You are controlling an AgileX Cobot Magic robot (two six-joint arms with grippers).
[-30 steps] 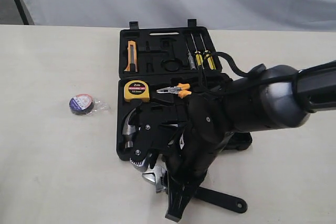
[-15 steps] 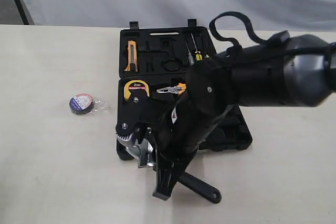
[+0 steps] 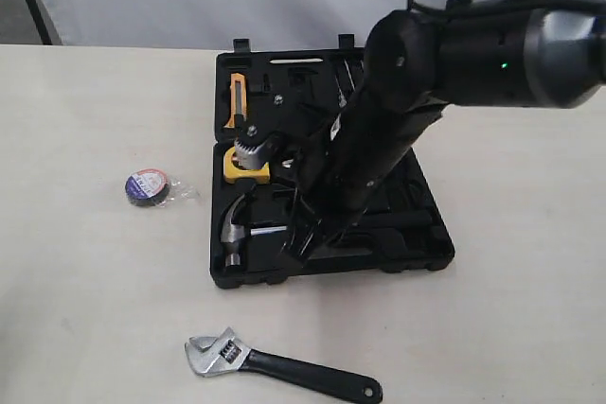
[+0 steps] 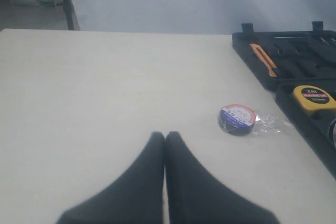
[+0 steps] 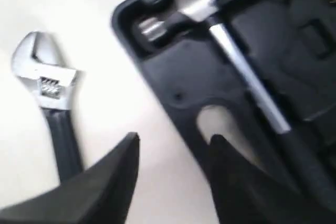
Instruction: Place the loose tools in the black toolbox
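The black toolbox (image 3: pixel 421 238) lies open mid-table. The steel claw hammer (image 3: pixel 235 231) rests in a recess of its near half, shaft hidden under my right arm; the right wrist view shows the hammer (image 5: pixel 247 77) in the toolbox (image 5: pixel 178 77). The silver adjustable wrench (image 3: pixel 275 372) lies on the table in front of the box. My right gripper (image 3: pixel 301 241) hangs open and empty above the box's front edge; in its wrist view the right gripper (image 5: pixel 176 140) has the wrench (image 5: pixel 44 82) beside it. The tape roll (image 3: pixel 147 186) sits left of the box. My left gripper (image 4: pixel 165 136) is shut, the tape roll (image 4: pixel 237 119) ahead of it.
A yellow tape measure (image 3: pixel 244 169) sits in the box, partly hidden by my right arm, and shows as the tape measure (image 4: pixel 315 95) in the left wrist view. An orange-handled knife (image 3: pixel 237 99) and screwdrivers (image 3: pixel 352 92) fill the far half. A grey curtain hangs behind the table.
My right arm has risen and swung back over the toolbox. The wrench, earlier under the gripper, now lies uncovered, further left and nearer the table's front edge.
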